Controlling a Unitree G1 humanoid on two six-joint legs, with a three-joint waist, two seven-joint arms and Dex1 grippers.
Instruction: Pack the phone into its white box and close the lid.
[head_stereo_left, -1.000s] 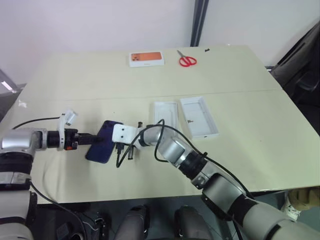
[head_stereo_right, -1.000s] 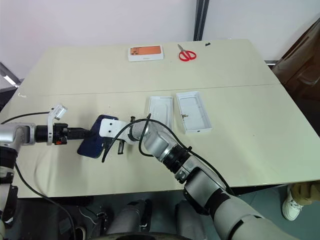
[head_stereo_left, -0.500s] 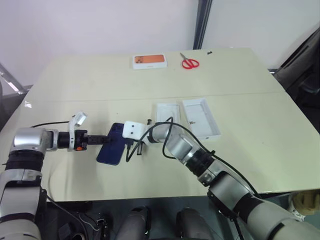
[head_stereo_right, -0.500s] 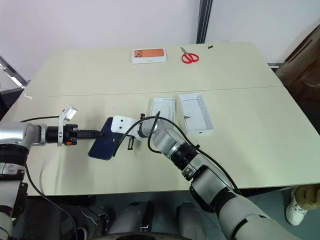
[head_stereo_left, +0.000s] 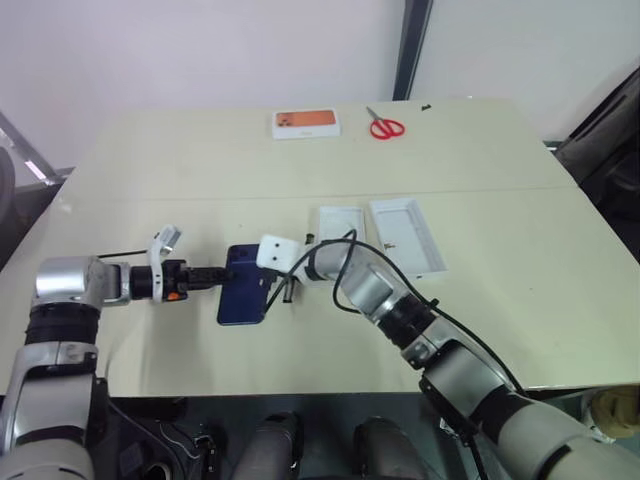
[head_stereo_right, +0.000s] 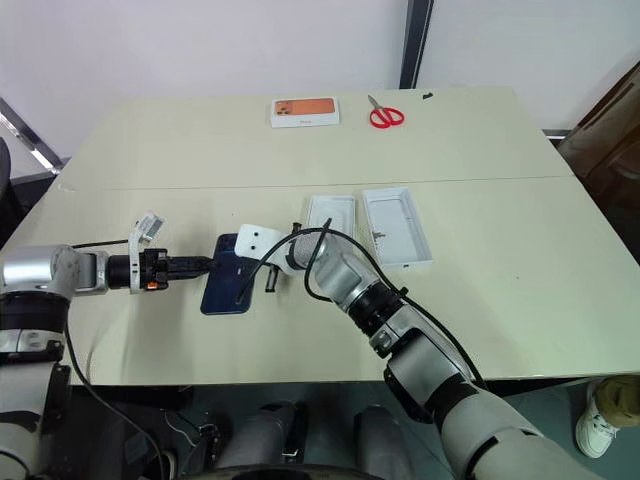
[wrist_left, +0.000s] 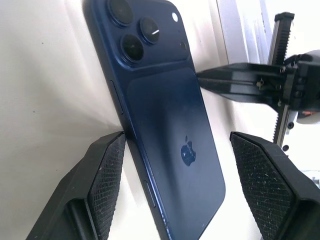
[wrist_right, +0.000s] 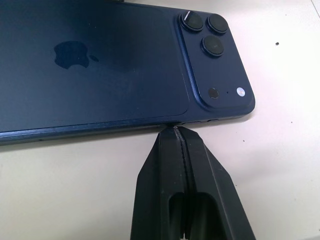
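The dark blue phone (head_stereo_left: 243, 300) lies back up on the table, camera bump at its far end. My left gripper (head_stereo_left: 222, 277) reaches in level from the left and is open, its pads on either side of the phone (wrist_left: 170, 115). One pad (wrist_left: 107, 170) touches the phone's edge and the other stands apart. My right gripper (wrist_right: 175, 132) is shut, its tip against the phone's long edge near the camera bump. The white box (head_stereo_left: 335, 218) lies open just right of the phone, its near end hidden by my right arm. The lid (head_stereo_left: 408, 236) lies open beside it.
A white box with an orange top (head_stereo_left: 305, 123) and red scissors (head_stereo_left: 386, 128) lie at the far edge of the cream table (head_stereo_left: 500, 290). A black cable loops over my right forearm near the white box.
The camera has shifted. Both grippers and the phone have slid right toward the white box, and the phone has turned from slanted to nearly square with the table edge.
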